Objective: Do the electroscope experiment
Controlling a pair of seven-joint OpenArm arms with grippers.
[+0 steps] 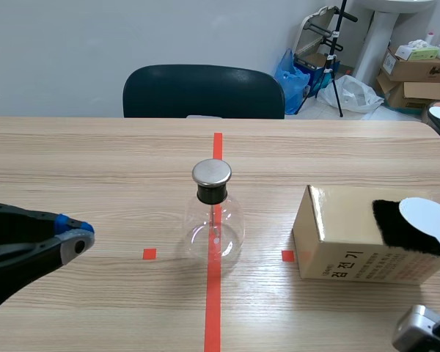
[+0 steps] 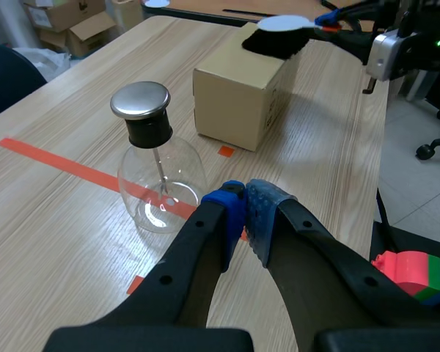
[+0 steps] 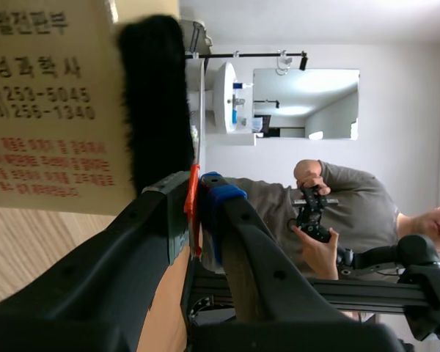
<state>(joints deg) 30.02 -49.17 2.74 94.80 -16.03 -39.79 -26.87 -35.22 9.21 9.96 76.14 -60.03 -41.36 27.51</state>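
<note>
Electroscope [image 1: 213,220] stands at the middle of the desk [image 1: 95,161]. We judge its glass fragile and slippery, best held at the black neck. Our left claw [image 2: 242,198] is closed and empty; our right claw [image 3: 196,188] clamps the white paddle [image 1: 425,216] over black fur [image 1: 400,229].

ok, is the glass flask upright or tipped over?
Upright. The flask stands on its base on the table, metal cap on top, rod hanging straight down inside.

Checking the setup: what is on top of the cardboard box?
On the cardboard box: a black fur patch with a white disc over it. The top beneath is hidden.
</note>
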